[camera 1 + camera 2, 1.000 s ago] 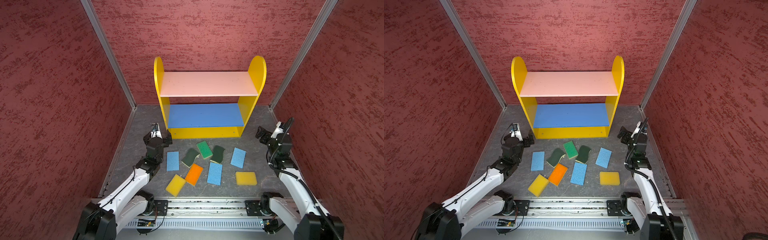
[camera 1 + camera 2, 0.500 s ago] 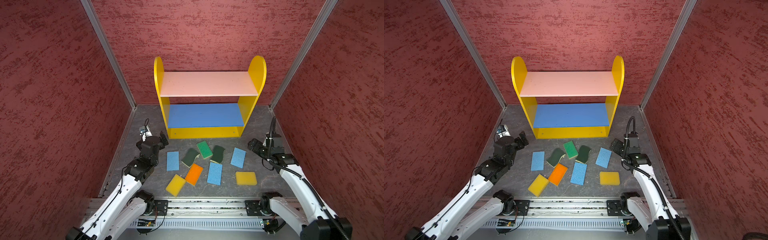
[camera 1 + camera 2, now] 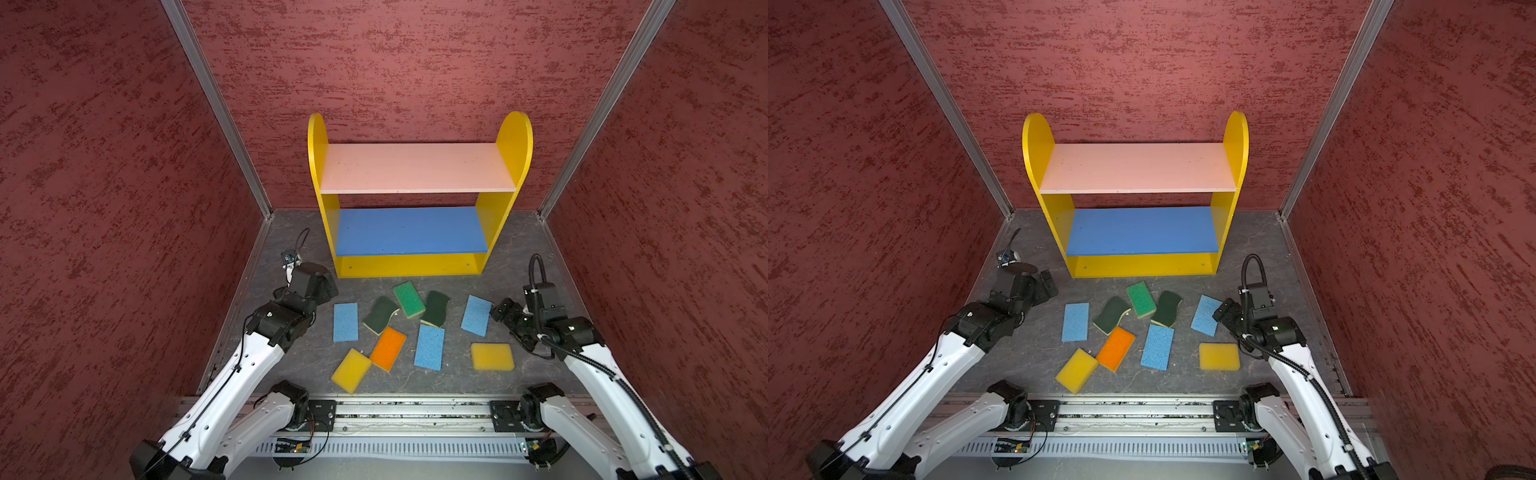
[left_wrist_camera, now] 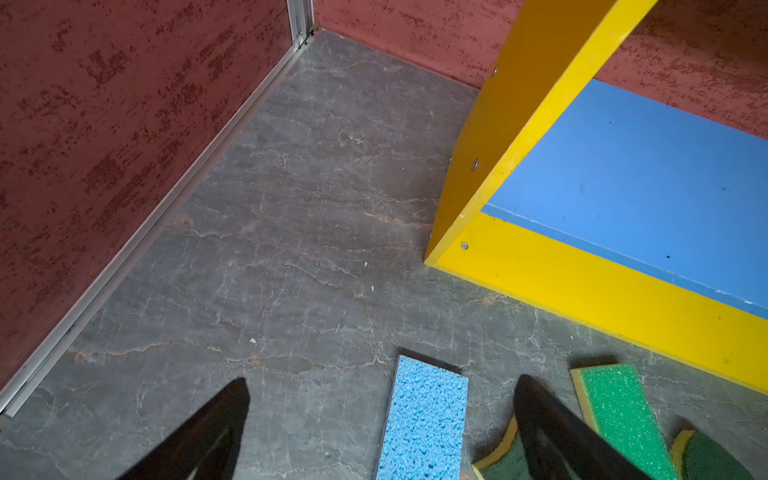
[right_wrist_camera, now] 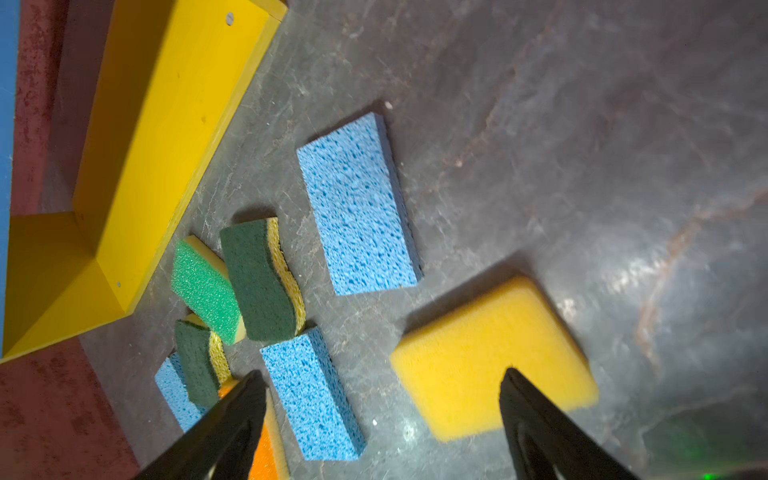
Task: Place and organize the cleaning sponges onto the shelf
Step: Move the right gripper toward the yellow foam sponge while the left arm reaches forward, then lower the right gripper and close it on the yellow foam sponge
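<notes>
— Where are our sponges (image 3: 429, 347)?

— All nine lie on the floor (image 3: 519, 241), scattered at six o'clock of the shelf (image 3: 409, 266), taking twelve as the back wall in both top views. The pink board (image 3: 415, 166) and blue board (image 3: 409, 230) are bare, so we judge the task barely begun.

— And our tools?

— The left gripper (image 4: 381, 379) hangs at nine o'clock of the scatter, jaws wide, nothing between them. Its wrist view shows a blue sponge (image 4: 424, 415) lying flat just ahead. We guess that is its pick, since it is the outermost one on that side.

— The right gripper (image 5: 382, 372)?

— At three o'clock of the scatter, jaws also wide and empty. It sits just beside another blue sponge (image 3: 476, 315), with a yellow sponge (image 3: 492, 356) near, at five o'clock of the scatter.

— Why one arm on each side?

— We think it lets each arm take what lies nearest, so neither reaches across the middle. The outer sponges lie flat and apart, easy to straddle. The green sponge (image 3: 409, 299) and two scourers (image 3: 380, 313) crowd together at the twelve o'clock end. They touch or overlap, and we cannot tell which rests on which. We would leave those until the jaws have room around them.
</notes>
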Controlling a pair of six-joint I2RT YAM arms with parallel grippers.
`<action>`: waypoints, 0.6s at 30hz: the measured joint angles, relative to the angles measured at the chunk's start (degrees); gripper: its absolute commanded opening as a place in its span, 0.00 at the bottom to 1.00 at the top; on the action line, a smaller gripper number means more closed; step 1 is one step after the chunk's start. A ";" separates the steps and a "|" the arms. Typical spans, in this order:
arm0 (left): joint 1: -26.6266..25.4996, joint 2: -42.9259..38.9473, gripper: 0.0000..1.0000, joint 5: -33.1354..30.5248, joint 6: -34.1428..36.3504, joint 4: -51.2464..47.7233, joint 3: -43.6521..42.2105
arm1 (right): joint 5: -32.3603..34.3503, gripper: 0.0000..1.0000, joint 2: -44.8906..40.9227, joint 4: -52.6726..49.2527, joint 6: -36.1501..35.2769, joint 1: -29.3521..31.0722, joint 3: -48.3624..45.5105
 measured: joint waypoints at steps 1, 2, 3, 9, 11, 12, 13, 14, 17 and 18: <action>-0.02 -0.02 1.00 0.26 -0.33 -0.83 0.13 | 0.09 0.89 -0.33 -1.25 2.05 0.24 0.07; -0.02 -0.07 0.99 0.52 -0.87 -1.68 0.20 | 0.15 0.88 -0.44 -2.64 4.22 0.33 0.13; -0.02 -0.07 0.99 1.01 -1.25 -2.58 0.20 | 0.17 0.88 -0.44 -3.69 5.95 0.44 0.17; -0.02 0.04 0.99 3.58 -1.66 -5.07 0.33 | -0.13 0.92 2.49 -8.46 13.75 1.79 0.72; -0.02 0.48 0.99 4.13 -1.66 -5.92 0.85 | -0.52 0.93 4.11 -9.44 15.43 1.97 0.72; -0.02 0.81 0.99 4.35 -1.64 -6.23 1.22 | -0.55 0.94 4.83 -10.23 16.09 2.12 0.90; -0.02 1.14 0.99 4.46 -1.64 -6.49 1.57 | -0.52 0.96 5.46 -11.23 16.52 2.16 1.31; -0.02 1.51 0.99 4.61 -1.64 -6.80 1.97 | -0.48 0.97 6.14 -12.35 16.87 2.21 1.92; 0.00 2.73 0.99 5.20 -1.62 -7.69 3.08 | -0.81 0.97 7.50 -14.14 18.10 2.21 3.41; 0.00 3.13 0.99 5.53 -1.62 -8.02 3.41 | -1.14 0.97 7.58 -14.32 18.67 2.21 3.43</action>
